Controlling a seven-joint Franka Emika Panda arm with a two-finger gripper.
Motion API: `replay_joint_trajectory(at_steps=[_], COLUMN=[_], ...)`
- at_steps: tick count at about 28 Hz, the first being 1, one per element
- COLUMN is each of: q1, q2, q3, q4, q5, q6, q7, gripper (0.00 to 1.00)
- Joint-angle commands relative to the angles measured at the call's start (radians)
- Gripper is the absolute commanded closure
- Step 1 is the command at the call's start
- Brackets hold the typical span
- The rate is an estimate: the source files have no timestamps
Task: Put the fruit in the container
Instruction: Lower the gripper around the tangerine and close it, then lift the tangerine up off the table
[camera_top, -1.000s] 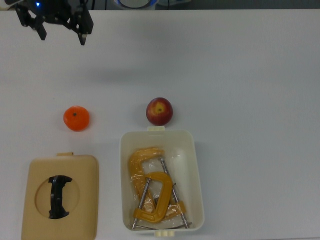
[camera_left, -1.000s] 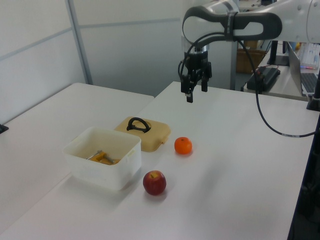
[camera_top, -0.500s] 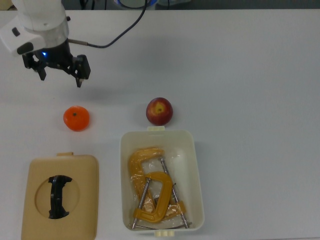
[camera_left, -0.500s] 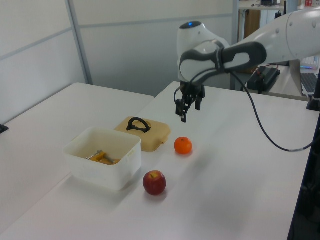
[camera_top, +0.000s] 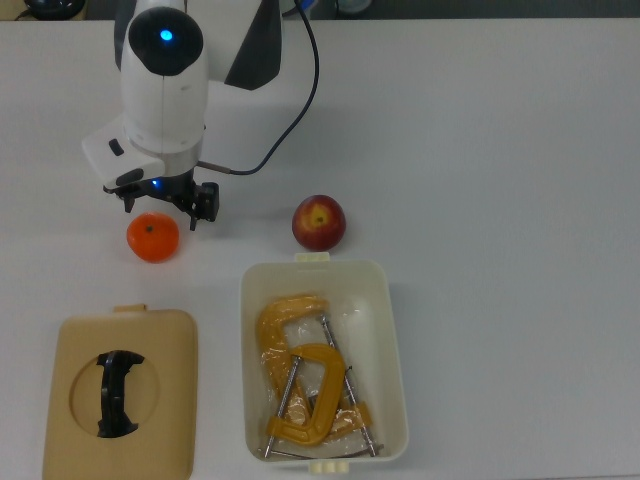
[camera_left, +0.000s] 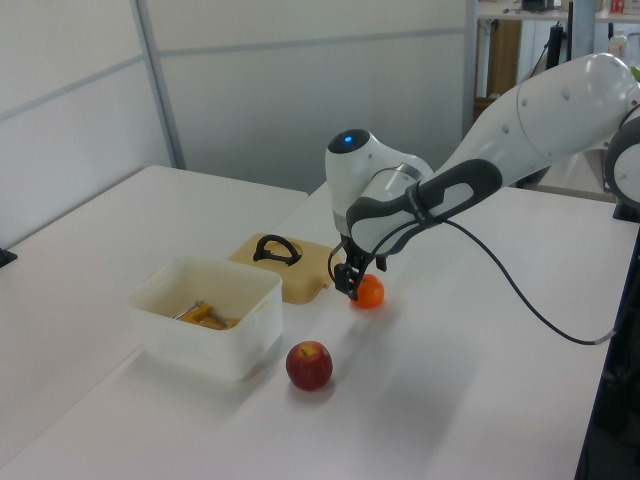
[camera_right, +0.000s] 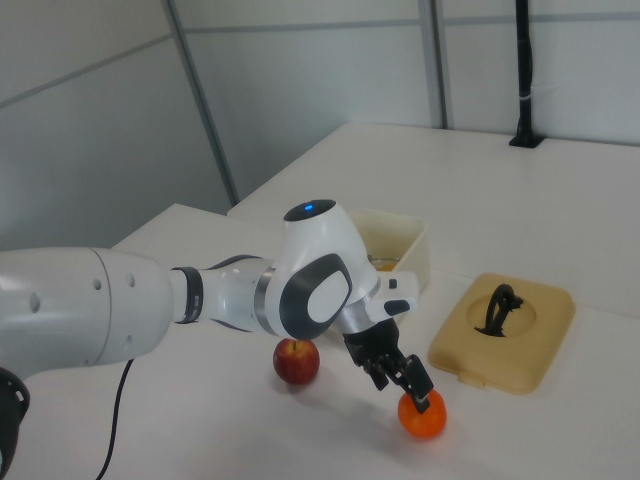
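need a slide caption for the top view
White Panda arm's gripper poised open at the bright orange tangerine, dark red apple waiting beside the cream-white plastic tub.

Top view: straight down on table (camera_top: 520, 150). Left & right views: oblique, mid-range, from opposite sides. All share tub (camera_top: 392, 330) (camera_left: 160, 330) (camera_right: 415, 245).

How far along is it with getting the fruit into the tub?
Nothing is in yet. The tub stands open with its lid lying beside it, and it holds only yellow clamps. In hand: the gripper is open right above the orange, not gripping it. Left: grasp and drop the orange, then the apple, which sits on the table by the tub's short end.
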Motion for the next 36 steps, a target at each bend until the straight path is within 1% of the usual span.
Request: replay_joint_trajectory(at_steps=[1,3,5,11,13,15,16,18,19,23,26,27,28,29,31,34,35,36], q1=[0.020,0.020,0.020,0.020,0.020,0.018,0.018,0.018,0.018,0.015,0.011,0.009,0.007,-0.002,-0.003,-0.002,0.006,0.007], q2=[0.035,0.060,0.071,0.071,0.071,0.071,0.071,0.069,0.065,0.042,-0.015,-0.035,-0.056,-0.090,-0.113,-0.118,-0.115,-0.113], q3=[-0.006,-0.006,-0.006,-0.006,-0.006,-0.006,-0.006,-0.008,-0.006,-0.008,-0.008,-0.008,-0.009,-0.009,-0.009,-0.008,-0.005,-0.003], q4=[-0.016,-0.012,-0.010,-0.009,-0.004,0.002,0.004,0.005,0.004,0.005,0.005,0.004,0.004,0.004,0.014,0.077,0.126,0.151], q5=[-0.067,-0.100,-0.112,-0.114,-0.114,-0.114,-0.114,-0.112,-0.108,-0.098,-0.089,-0.078,-0.063,-0.019,0.029,0.089,0.121,0.133], q6=[0.058,0.073,0.084,0.098,0.099,0.099,0.099,0.099,0.099,0.098,0.090,0.086,0.084,0.078,0.053,0.009,-0.020,-0.029], q7=[0.096,0.144,0.165,0.196,0.208,0.210,0.210,0.211,0.213,0.214,0.214,0.210,0.207,0.201,0.190,0.187,0.194,0.201], gripper=[0.00,0.00,0.00,0.00,0.06,0.26,0.40,0.73,0.99,1.00,1.00,1.00,1.00,1.00,1.00,1.00,1.00,1.00])
